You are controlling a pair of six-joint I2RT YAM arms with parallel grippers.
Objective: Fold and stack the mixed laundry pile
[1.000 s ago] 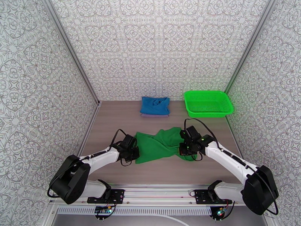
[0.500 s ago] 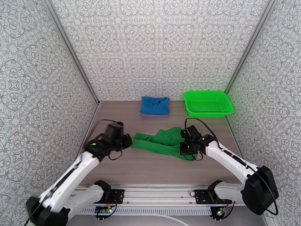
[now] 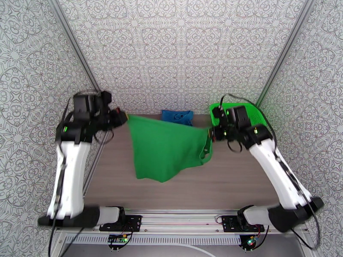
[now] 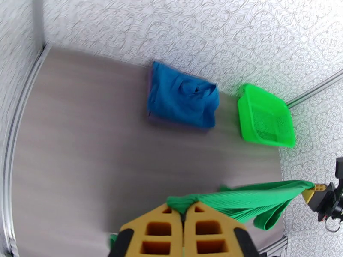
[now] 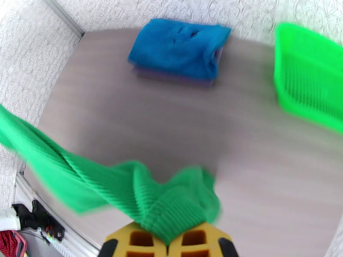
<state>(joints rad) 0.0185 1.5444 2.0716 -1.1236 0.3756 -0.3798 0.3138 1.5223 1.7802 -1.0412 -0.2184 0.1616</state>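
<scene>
Top view: the left end effector (image 3: 123,118) and right end effector (image 3: 212,133) are raised, each clamped tight on an upper corner of the green garment (image 3: 165,146), which hangs spread between them over the bench (image 3: 231,180). Left wrist: yellow fingers (image 4: 160,228) pinched together on a green corner, and the blue garment (image 4: 182,99) sits folded on the lavender garment (image 4: 171,124) by the far wall, basket (image 4: 266,121) near it. Right wrist: fingers (image 5: 137,240) closed on bunched green knit.

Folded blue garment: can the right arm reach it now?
Probably not yet: the right tool is shut on the green garment, held stretched with the left tool; otherwise the way looks free.
</scene>
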